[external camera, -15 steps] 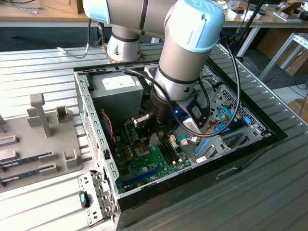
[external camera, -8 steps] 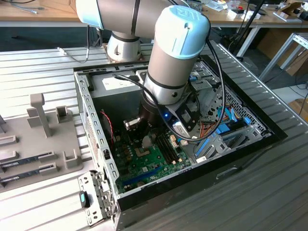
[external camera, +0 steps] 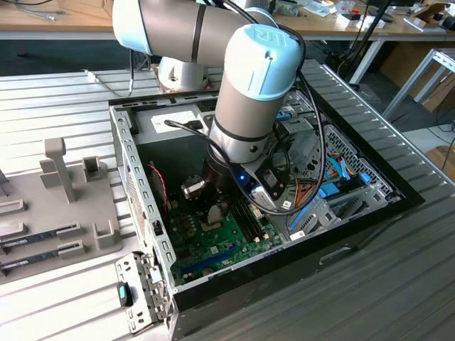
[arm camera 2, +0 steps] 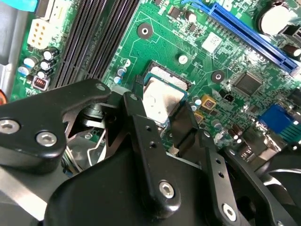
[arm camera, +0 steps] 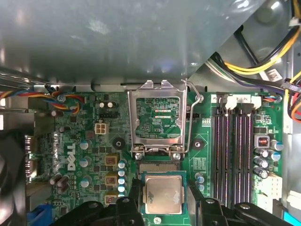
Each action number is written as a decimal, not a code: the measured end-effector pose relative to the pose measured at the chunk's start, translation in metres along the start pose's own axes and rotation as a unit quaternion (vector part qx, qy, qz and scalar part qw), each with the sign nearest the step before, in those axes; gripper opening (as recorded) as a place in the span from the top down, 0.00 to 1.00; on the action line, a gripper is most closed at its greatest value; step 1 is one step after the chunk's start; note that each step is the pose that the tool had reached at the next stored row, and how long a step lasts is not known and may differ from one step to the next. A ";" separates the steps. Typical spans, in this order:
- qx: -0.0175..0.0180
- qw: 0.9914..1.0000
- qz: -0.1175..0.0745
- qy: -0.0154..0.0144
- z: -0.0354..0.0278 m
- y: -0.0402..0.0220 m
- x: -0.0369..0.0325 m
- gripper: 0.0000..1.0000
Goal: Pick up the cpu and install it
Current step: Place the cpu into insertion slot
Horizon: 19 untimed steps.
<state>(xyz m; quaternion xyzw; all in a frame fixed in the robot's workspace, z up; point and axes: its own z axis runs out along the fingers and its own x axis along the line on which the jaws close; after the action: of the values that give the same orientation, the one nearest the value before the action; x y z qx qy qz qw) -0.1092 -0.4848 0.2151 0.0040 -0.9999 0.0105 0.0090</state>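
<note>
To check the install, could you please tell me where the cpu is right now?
In both wrist views the cpu is held in the gripper over the socket, just beside its raised lid.

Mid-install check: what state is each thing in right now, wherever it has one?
cpu, gripped, over the socket, apparently not seated.
claw, shut on the cpu.
socket, uncovered, a strip of contacts showing.
lid, flipped up, open.
lever, released, raised.
memory slots, empty.
case, lying flat, side off.
</note>
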 end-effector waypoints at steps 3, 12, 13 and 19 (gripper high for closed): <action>0.000 1.000 0.000 0.000 0.0038 0.0001 0.0002 0.53; 0.016 1.000 0.001 0.000 0.0095 0.0004 0.0023 0.53; 0.016 1.000 0.003 0.000 0.0100 0.0004 0.0024 0.53; 0.015 1.000 0.013 0.000 0.0119 0.0018 0.0024 0.53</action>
<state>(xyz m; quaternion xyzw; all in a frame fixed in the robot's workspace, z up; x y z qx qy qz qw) -0.1118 -0.4832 0.2033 -0.0086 -0.9996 0.0259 0.0093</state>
